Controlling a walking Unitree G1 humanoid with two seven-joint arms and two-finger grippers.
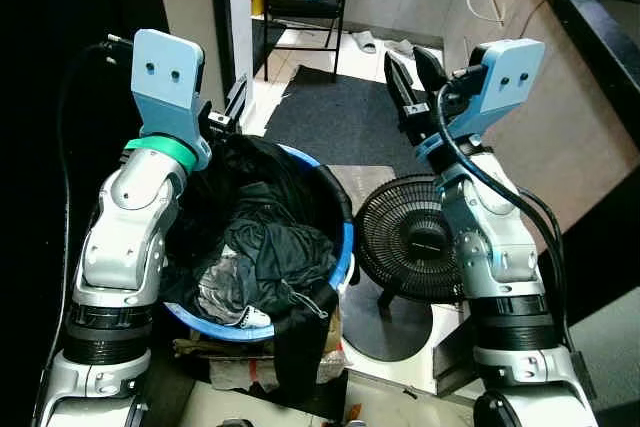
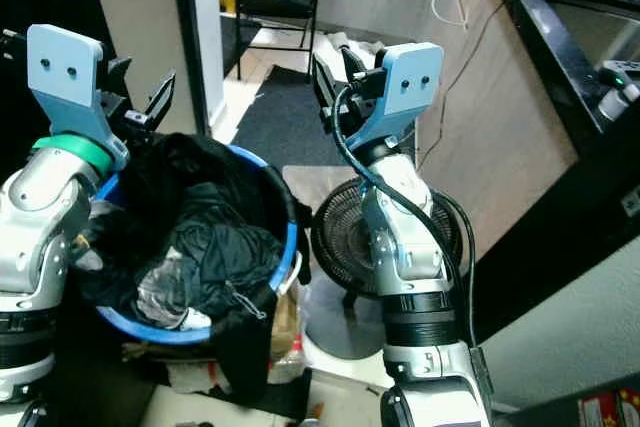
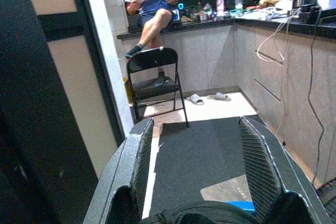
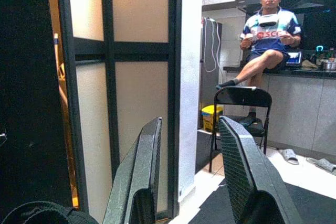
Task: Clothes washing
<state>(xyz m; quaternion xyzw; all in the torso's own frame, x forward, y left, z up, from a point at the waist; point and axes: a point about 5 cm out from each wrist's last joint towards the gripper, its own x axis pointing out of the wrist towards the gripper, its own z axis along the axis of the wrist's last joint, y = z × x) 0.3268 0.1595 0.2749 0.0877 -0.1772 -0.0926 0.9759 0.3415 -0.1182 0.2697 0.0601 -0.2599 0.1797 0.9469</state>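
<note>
Black fingers of the left gripper [image 2: 140, 97] stand apart with nothing between them, raised just above the back rim of the blue basket [image 1: 345, 247]. The right gripper [image 1: 415, 77] is also spread and empty, held up over the floor fan [image 1: 410, 237], off to the right of the basket.

The dark clothes [image 1: 265, 237] lie heaped in the basket, below and between the two arms, with one piece spilling over the front rim and hanging down. The left gripper is plainly the nearer one: the top of the pile sits right under its fingertips, so I judge a short drop would reach it, while the right arm would have to swing inward across the fan.

The basket rests on what looks like a cardboard box [image 1: 320, 347]. Beyond lie a dark floor mat [image 1: 340, 117], a folding chair [image 3: 157, 72] and a pair of slippers [image 3: 207, 98]; a person [image 3: 152, 3] sits on the counter behind the chair. A dark-framed partition [image 4: 121, 77] stands close on the left.
</note>
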